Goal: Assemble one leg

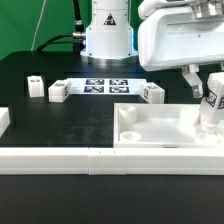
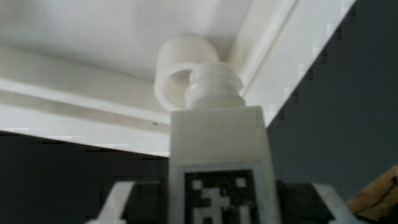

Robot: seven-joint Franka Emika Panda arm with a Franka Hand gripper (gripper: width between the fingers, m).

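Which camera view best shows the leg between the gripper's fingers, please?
The wrist view: the leg is large and central, its tag and rounded tip clear against the tray. The exterior view shows it only as a small white post at the gripper, partly hidden.

No words or numbers can be read. Black-and-white square tags show: on the marker board (image 1: 105, 87), on small blocks (image 1: 57, 92) beside it, and on the leg (image 2: 221, 150).
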